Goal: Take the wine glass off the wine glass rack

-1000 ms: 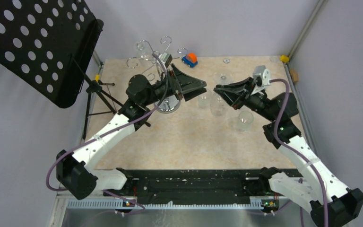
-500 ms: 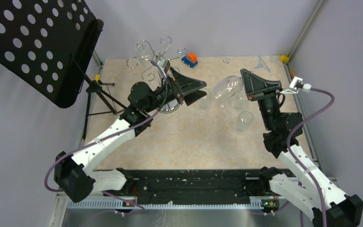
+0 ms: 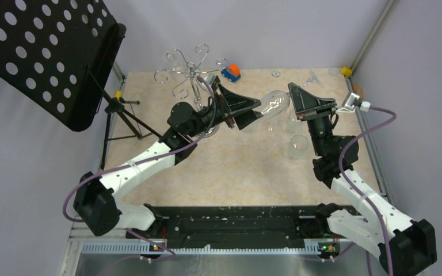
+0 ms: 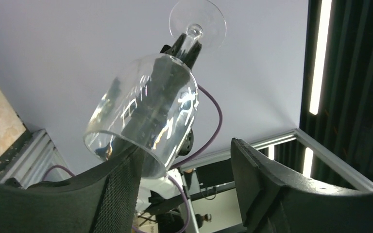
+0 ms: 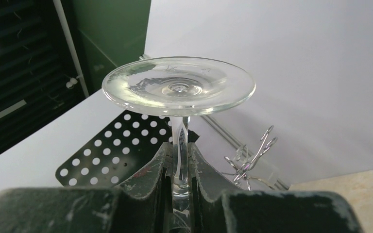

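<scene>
From above, the wine glass (image 3: 273, 103) is off the wine glass rack (image 3: 191, 75). It hangs in the air on its side over the far part of the table (image 3: 236, 172), at about one o'clock from the table's middle. The rack stands well apart at eleven o'clock, and we see a clear glass hanging on one of its curled arms. The right gripper (image 3: 294, 102) is pinched on the stem, with the bowl pointing toward nine o'clock. The left gripper (image 3: 257, 110) meets it there, its jaws spread around the mouth of the bowl. Another glass (image 3: 297, 146) stands on the table at about five o'clock from the held one.

In the left wrist view, the bowl sits between the spread fingers (image 4: 111, 194), its rim close to the nine o'clock finger and apart from the three o'clock one. We cannot tell whether glass and finger touch. Nothing is gripped here.

In the right wrist view, the two pads are pressed on the thin stem just under the foot (image 5: 178, 87), which stands at twelve o'clock. The rack shows small at four o'clock.

We judge the lift-off done. What looks to be left is a handover or setting the glass down.
</scene>
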